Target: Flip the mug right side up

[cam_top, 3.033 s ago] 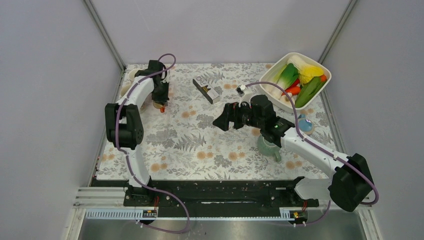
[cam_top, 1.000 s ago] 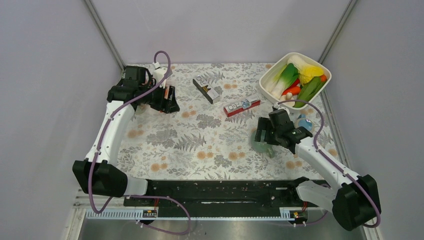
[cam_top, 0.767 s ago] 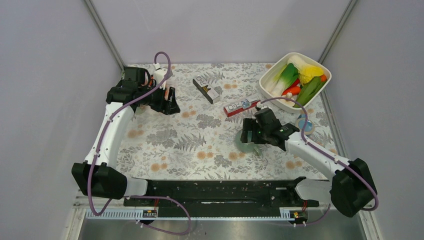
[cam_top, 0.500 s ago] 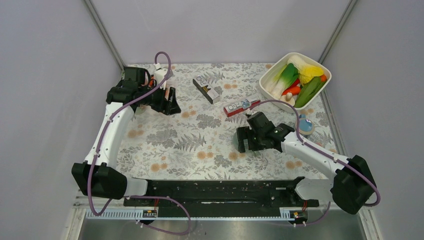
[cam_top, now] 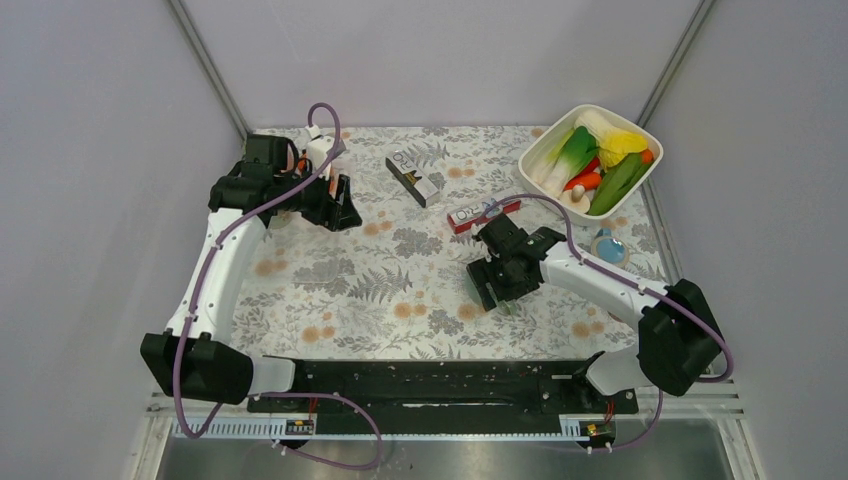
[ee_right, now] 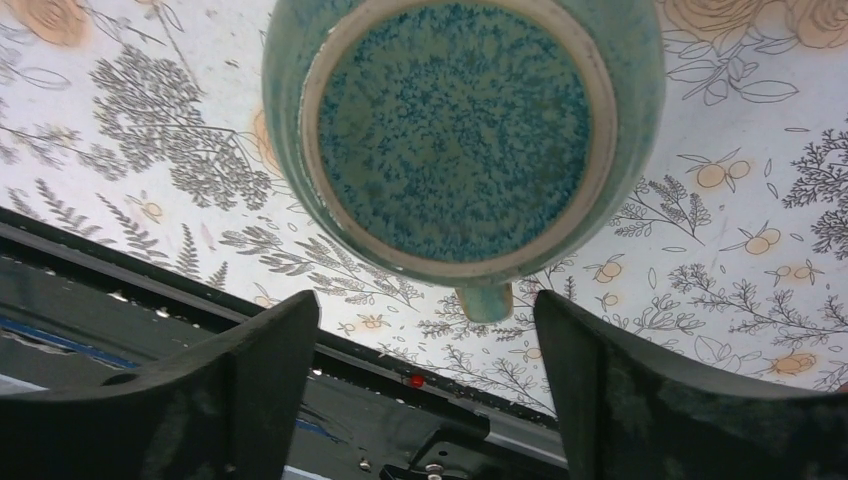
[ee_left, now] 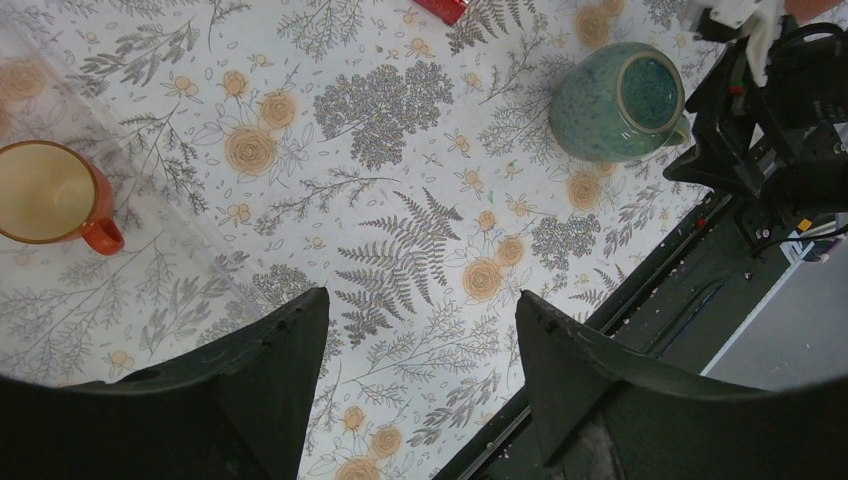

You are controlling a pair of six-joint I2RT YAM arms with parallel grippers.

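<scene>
The mug (ee_right: 460,130) is green, with a speckled blue round face ringed in beige turned up at the right wrist camera and its handle (ee_right: 483,300) towards the table's near edge. Whether that face is mouth or base I cannot tell. It also shows at the upper right of the left wrist view as the mug (ee_left: 620,100). My right gripper (ee_right: 422,300) hovers above it, open, one finger on each side of the handle and touching nothing. From above, the right gripper (cam_top: 505,275) covers the mug. My left gripper (ee_left: 420,298) hangs open and empty at the far left (cam_top: 335,205).
An orange cup (ee_left: 45,190) stands upright below the left gripper. A white basin (cam_top: 655,150) of vegetables sits at the back right. A red toothpaste box (cam_top: 485,213), a dark carton (cam_top: 413,177) and a small blue item (cam_top: 608,247) lie on the floral cloth. The black rail (cam_top: 440,385) runs along the near edge.
Over the last second the right gripper swung left toward the table's middle, the green mug shifted left with it, and the jaws narrowed a little. The left arm moved only slightly.
</scene>
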